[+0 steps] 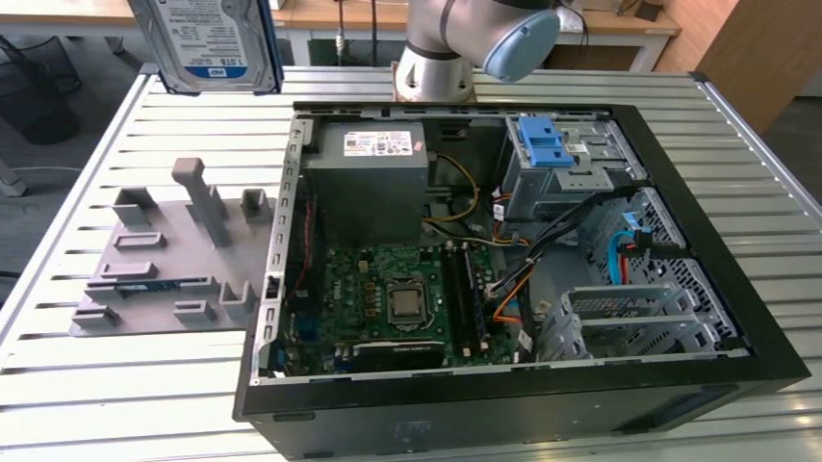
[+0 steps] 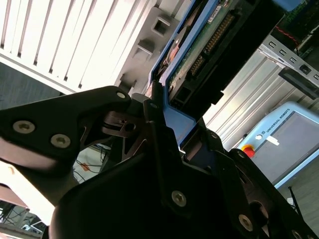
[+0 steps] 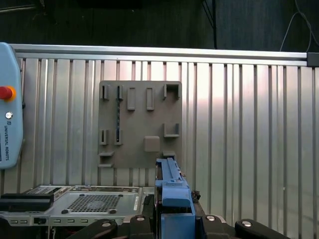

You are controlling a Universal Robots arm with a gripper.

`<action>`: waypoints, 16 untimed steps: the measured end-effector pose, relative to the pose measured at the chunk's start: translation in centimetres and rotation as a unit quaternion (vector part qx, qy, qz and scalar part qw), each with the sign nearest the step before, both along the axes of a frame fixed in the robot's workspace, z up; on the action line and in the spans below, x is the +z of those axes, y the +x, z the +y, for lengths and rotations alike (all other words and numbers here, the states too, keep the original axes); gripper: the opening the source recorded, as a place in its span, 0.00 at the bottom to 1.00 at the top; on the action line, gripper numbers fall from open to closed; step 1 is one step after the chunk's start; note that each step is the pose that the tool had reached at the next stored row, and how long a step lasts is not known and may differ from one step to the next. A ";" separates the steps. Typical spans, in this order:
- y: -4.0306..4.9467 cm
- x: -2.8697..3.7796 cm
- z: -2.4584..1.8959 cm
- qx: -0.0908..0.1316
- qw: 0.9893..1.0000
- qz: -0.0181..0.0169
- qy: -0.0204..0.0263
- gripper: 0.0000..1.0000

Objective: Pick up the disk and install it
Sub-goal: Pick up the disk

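Observation:
The disk [image 1: 206,43], silver with a white-and-blue label and a blue frame, hangs upright in the air above the table's far corner on the exterior view's left. In the second wrist view my gripper [image 2: 175,124] is shut on the disk [image 2: 209,37] at its blue frame, black fingers [image 2: 152,112] pressing either side. The first wrist view has the disk [image 3: 172,186] edge-on, standing up out of the gripper [image 3: 173,221], high over the table. The open computer case [image 1: 719,241] lies on its side, and its drive cage with a blue latch [image 1: 546,144] sits at the back.
A grey fixture plate [image 1: 167,260] with slots and posts lies on the slatted table [image 1: 129,404] on the exterior view's left of the case; it also shows from above [image 3: 139,124]. A grey power supply [image 1: 372,173] fills the case's rear. A pendant [image 3: 7,124] rests at the table edge.

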State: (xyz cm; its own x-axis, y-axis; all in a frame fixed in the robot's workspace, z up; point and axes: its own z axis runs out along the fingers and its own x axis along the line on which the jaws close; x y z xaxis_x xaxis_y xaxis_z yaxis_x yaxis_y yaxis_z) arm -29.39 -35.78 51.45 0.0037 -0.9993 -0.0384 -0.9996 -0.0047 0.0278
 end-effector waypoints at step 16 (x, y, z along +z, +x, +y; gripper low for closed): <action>0.48 0.00 0.00 0.000 1.000 0.000 0.000 0.36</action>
State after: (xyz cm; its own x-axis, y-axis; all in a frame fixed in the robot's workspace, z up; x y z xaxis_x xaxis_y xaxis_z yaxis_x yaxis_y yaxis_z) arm -28.91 -35.78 51.46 0.0037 -0.9993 -0.0384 -0.9996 -0.0048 0.0278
